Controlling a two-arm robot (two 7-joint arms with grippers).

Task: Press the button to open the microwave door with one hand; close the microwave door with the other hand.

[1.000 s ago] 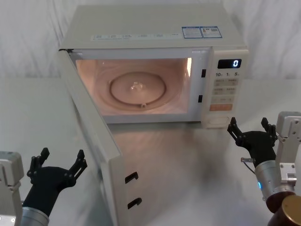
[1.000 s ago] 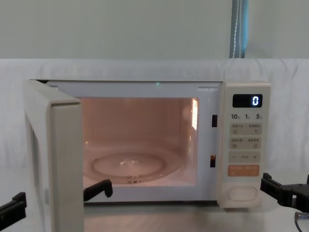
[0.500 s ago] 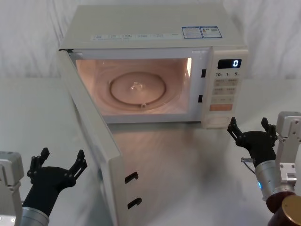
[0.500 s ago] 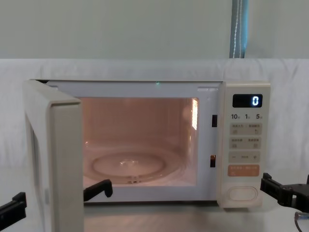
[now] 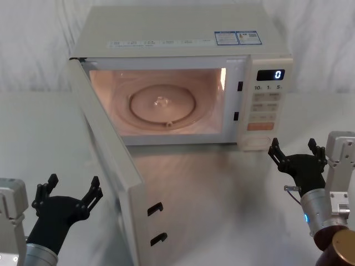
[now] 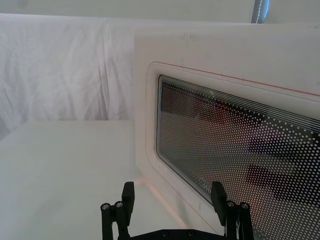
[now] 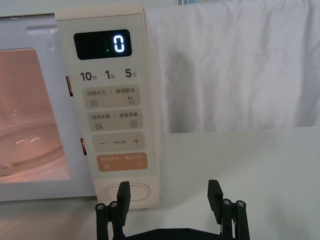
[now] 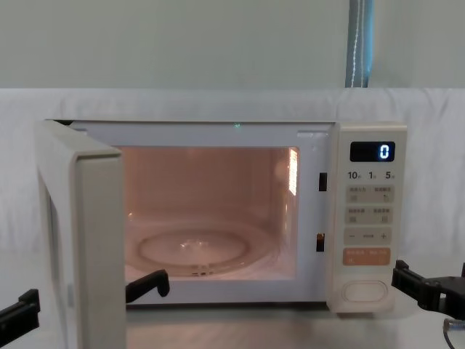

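Already the microwave door (image 5: 113, 166) stands swung wide, hinged on the left side of the oven, its free edge reaching toward the robot. The left pincer (image 5: 67, 191) hovers low over the table (image 5: 222, 194), fingers apart, holding nothing; the door's windowed outer face lies just ahead of it and to its right, close but not touching. The right pincer (image 5: 297, 152) also has its fingers spread and empty, and sits just short of the control panel; the button (image 7: 126, 192) is directly ahead of it, slightly left of its midline, with a gap between.

Risks, as a judgement:
- The left pincer must push the door's outer face to swing it shut. A push near the hinge would give poor leverage and stall; a push at the very edge could let the fingers slip off.
- An open finger could catch on the door's rim or scrape the window.
- A weak push may leave the latch hooks short of their slots, so the door rests ajar.
- The right pincer sits near the door's closing line at the panel; if it drifts left, it could be struck or could press the button again.

Against the earlier frames: no visible change. Door angle, both pincers and the display reading 0 match.
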